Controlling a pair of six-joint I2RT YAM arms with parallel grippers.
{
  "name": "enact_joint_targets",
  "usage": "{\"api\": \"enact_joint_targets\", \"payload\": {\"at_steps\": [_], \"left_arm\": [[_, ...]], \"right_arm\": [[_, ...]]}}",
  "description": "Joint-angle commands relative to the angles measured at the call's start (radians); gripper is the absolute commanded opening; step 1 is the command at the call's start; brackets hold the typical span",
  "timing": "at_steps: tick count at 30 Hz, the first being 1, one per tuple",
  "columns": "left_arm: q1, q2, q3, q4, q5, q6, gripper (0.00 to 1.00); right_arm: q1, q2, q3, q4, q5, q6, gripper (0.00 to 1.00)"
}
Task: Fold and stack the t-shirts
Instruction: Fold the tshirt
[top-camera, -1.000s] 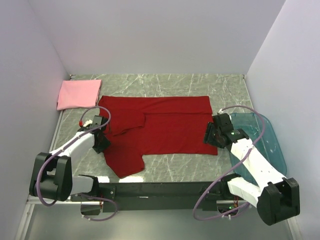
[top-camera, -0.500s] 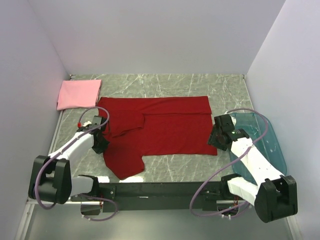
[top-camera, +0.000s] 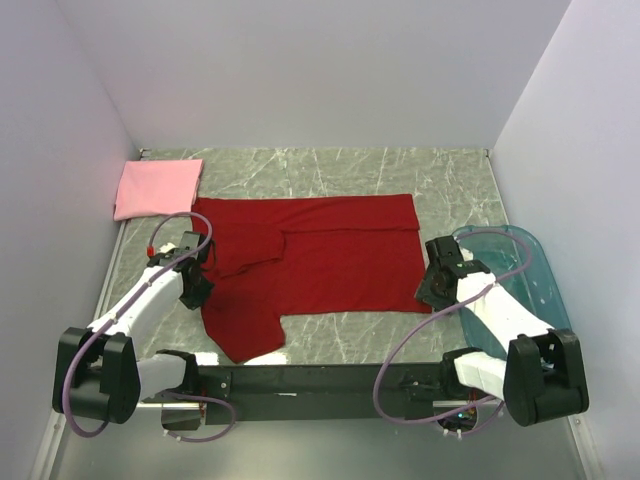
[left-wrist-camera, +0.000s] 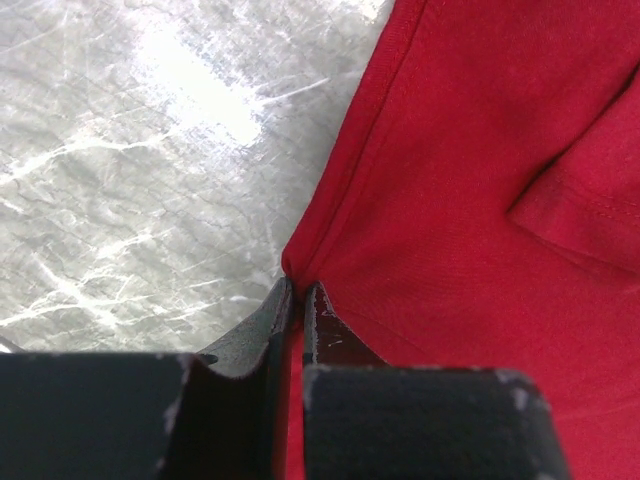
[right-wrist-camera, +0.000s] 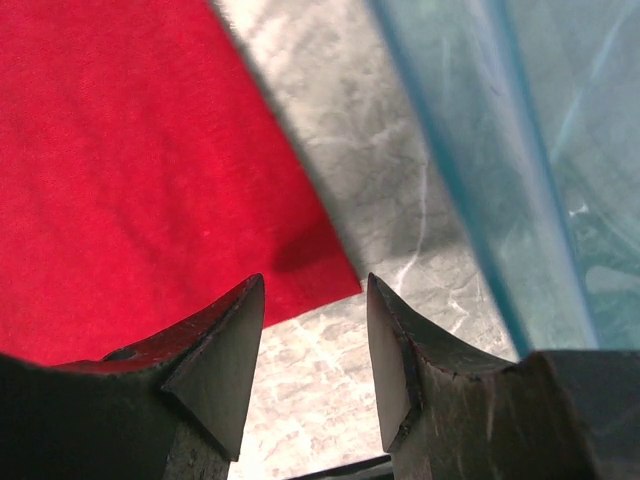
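Observation:
The deep red t-shirt (top-camera: 330, 250) lies spread across the middle of the marble table, its sleeve folded over the body. My left gripper (top-camera: 195, 290) is shut on the shirt's left edge; in the left wrist view the red cloth (left-wrist-camera: 480, 150) is pinched between the closed jaws of the left gripper (left-wrist-camera: 298, 290). My right gripper (top-camera: 432, 290) stands open at the shirt's near right corner (right-wrist-camera: 320, 262), with the corner between the fingertips of the right gripper (right-wrist-camera: 315, 280). The light pink t-shirt (top-camera: 157, 187) lies folded at the far left corner.
A translucent teal-blue bin (top-camera: 530, 280) sits at the right edge of the table, close beside my right gripper; its wall (right-wrist-camera: 520, 150) fills the right of the right wrist view. White walls enclose the table (top-camera: 330, 170) on three sides.
My left gripper has shut on the red shirt's left edge. My right gripper has moved nearer, down to the shirt's near right corner, its jaws a little narrower.

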Motion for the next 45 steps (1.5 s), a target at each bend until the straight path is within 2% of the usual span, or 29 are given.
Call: {"api": "enact_joint_targets", "payload": {"at_steps": [1,15,32,45], "left_arm": [[0.007,-0.007,0.036,-0.048,-0.036,-0.013,0.04],[0.063,-0.002,0.038,-0.049,-0.032,-0.007,0.06],[0.062,-0.014,0.036,-0.045,-0.032,-0.007,0.07],[0.063,-0.028,0.029,-0.031,-0.027,-0.001,0.07]], "right_arm": [[-0.024,-0.001,-0.016,0.038,0.041,0.051,0.52],[-0.044,0.076,-0.027,0.055,-0.051,0.038,0.51],[-0.014,-0.013,0.050,-0.068,-0.035,0.057,0.51],[0.000,0.042,-0.007,-0.037,-0.097,0.078,0.52]]}}
